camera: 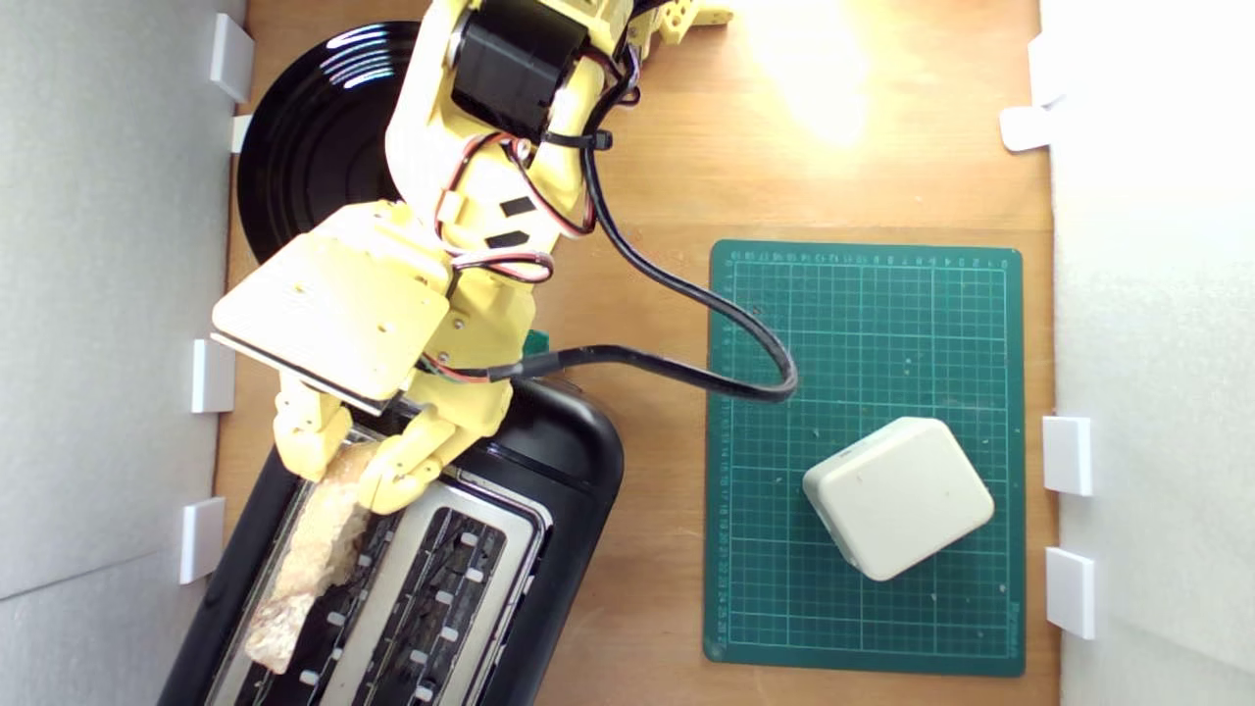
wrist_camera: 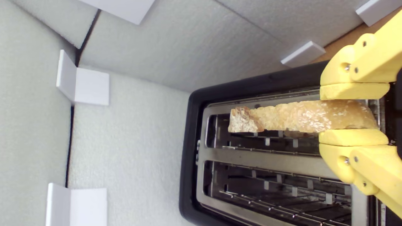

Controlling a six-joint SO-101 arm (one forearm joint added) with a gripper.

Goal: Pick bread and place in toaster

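Over toaster: my gripper (wrist_camera: pixel 353 114) clamps the bread (wrist_camera: pixel 301 116) at one end, so the free end points along the slot.
Bread: edge-on, over the slot nearer the foam wall (camera: pixel 98 294), lined up to drop; not seated yet, I judge.
Toaster (camera: pixel 574 471): both slots bare.
Cream block (camera: pixel 897 495): well apart on green mat (camera: pixel 863 294), untouched.
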